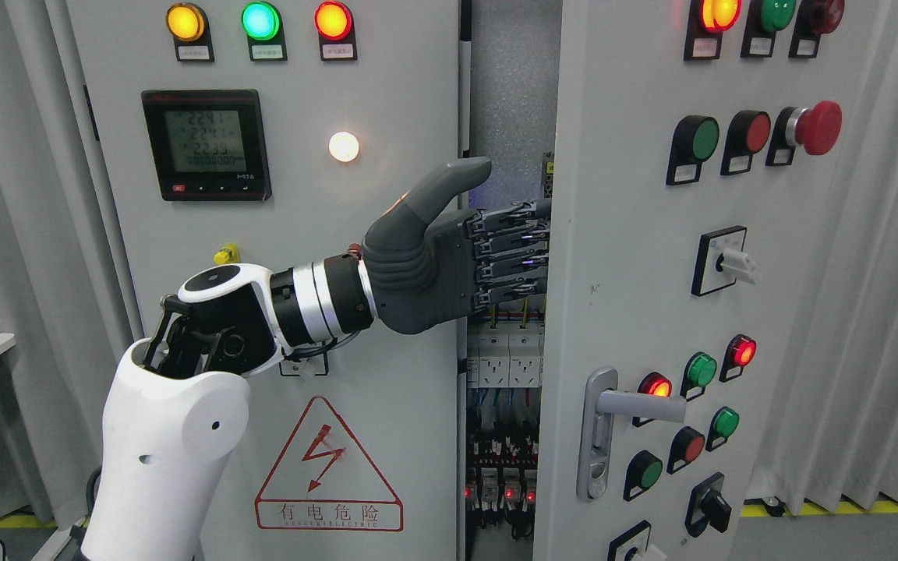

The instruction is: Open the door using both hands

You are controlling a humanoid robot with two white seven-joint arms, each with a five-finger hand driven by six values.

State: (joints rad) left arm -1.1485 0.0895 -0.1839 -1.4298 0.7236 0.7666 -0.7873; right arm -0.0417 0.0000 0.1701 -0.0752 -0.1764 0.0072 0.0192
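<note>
White forearm at lower left, dark hand reaching behind the cabinet door's edge.

The left arm [176, 436] rises from the lower left of the frame, and the left hand [449, 257] reaches right at centre, its four fingers [511, 249] reaching straight behind the free edge of the right-hand door [636, 296], thumb raised. The door stands ajar, showing breakers [503, 354] and wiring in the gap. Its lever handle [620, 413] sits at lower right, untouched. The left-hand door [277, 257] carries a digital meter [206, 145] at upper left.
</note>
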